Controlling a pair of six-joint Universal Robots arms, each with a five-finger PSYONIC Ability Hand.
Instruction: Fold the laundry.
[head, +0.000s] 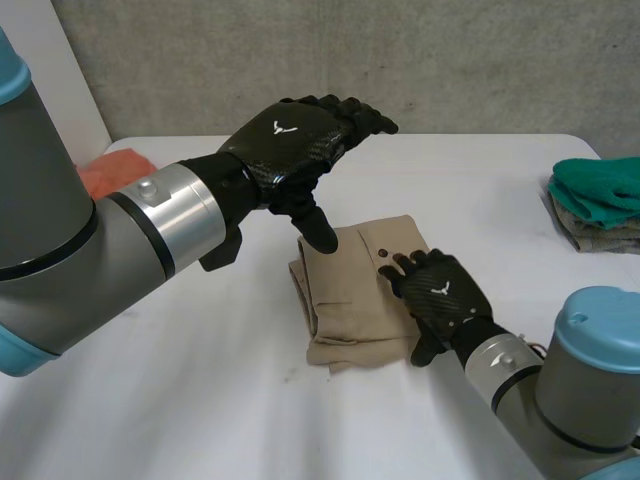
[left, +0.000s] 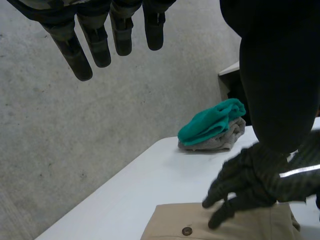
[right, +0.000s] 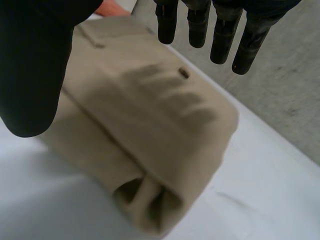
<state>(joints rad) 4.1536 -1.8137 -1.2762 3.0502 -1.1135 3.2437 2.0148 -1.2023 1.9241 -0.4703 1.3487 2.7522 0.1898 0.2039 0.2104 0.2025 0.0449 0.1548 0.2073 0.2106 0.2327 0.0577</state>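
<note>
Your right hand (head: 440, 292) lay nearest, its fingers straight and slightly spread, fingertips hovering above the folded tan garment (head: 350, 300) on the white table (head: 200, 400). Just past those fingertips, your left hand (head: 285, 140) hung above the garment, fingers straight and close together, thumb pointing down, holding nothing. Well beyond both hands' fingers, a green cloth (head: 600, 185) lay on a grey cloth (head: 590, 232).

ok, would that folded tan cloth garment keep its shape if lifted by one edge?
Probably not: the folded tan cloth garment shows soft stacked layers at its open end, so it would likely droop and unfold. Pushed by the right hand, it may slide on the smooth white table, though the top layer could bunch.
</note>
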